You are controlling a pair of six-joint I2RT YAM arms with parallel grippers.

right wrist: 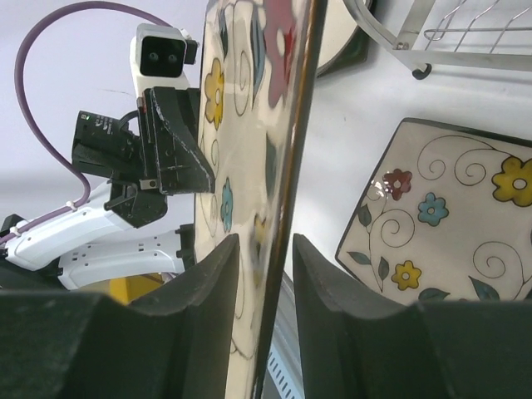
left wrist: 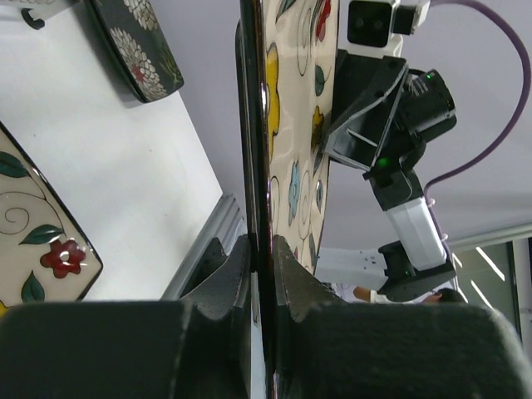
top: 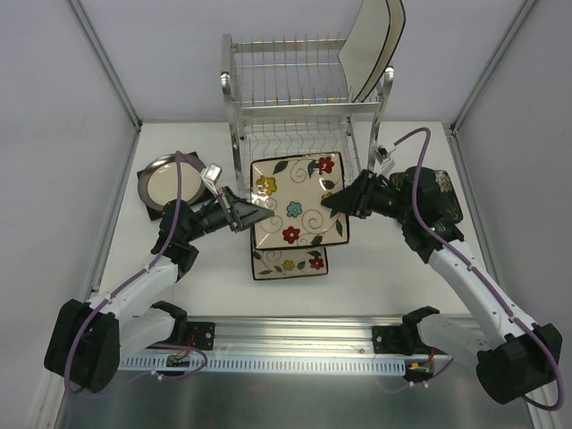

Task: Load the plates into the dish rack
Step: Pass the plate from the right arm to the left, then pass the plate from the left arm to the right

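At the left gripper [top: 239, 213], jaws are pinched tight on the left rim of the cream flowered plate [top: 295, 201]. From there the plate spans face-up to the right gripper [top: 344, 201], whose jaws straddle the opposite rim with a gap showing. The plate hangs just in front of the dish rack [top: 295, 98], before its lower tier. The left arm probably carries it alone.

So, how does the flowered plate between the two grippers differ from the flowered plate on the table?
The held plate is raised, clamped at one edge by the left gripper; the lower plate lies flat on the table, untouched. The held plate shows whole from above; the lower plate is partly covered by it. Both are square, cream, dark-rimmed, flowered.
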